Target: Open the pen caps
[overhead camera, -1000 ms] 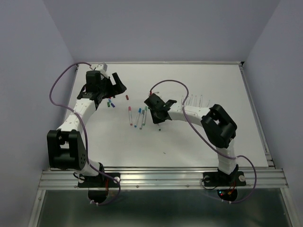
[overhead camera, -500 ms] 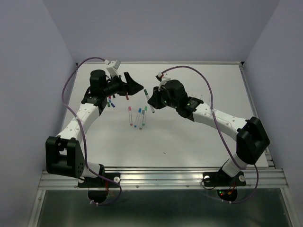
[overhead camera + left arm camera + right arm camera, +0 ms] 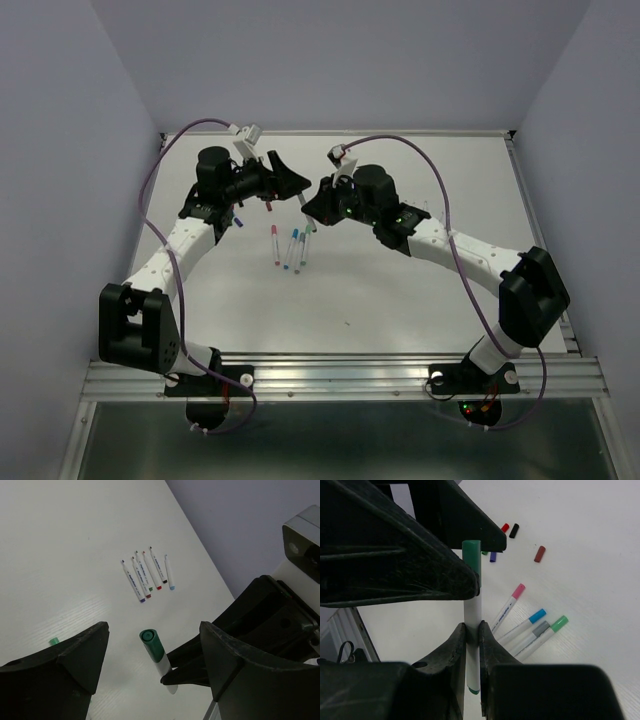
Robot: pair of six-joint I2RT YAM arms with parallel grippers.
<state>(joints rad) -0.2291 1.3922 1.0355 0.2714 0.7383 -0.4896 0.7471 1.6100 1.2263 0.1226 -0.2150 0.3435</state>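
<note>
The green-capped pen (image 3: 471, 611) is held off the table (image 3: 400, 300), over its far half and about midway between the left and right edges. My right gripper (image 3: 472, 630) is clamped on its white barrel, fingers pressed against both sides, low on the barrel. The green cap (image 3: 149, 642) is on the pen and points away from my right wrist.

My left gripper (image 3: 153, 630) faces that capped end with its fingers spread wide. The cap sits in the gap between them. The left wrist view shows clear space on either side of it, so I record no contact there.

On the table below, four capped pens (image 3: 525, 625) lie fanned close together near the middle of the far half. Their caps are pink, blue, grey and green.

Loose caps lie toward the far left corner: a red cap (image 3: 505, 528) just beside a black cap (image 3: 514, 530), a purple cap (image 3: 493, 557) near them, and a brown cap (image 3: 539, 554) a little apart. A green loose cap (image 3: 54, 641) lies beside the purple cap.

Six uncapped pens (image 3: 146, 576) lie side by side in a neat row toward the right of the far half. Their tips are bare and their coloured ends are roughly lined up.
</note>
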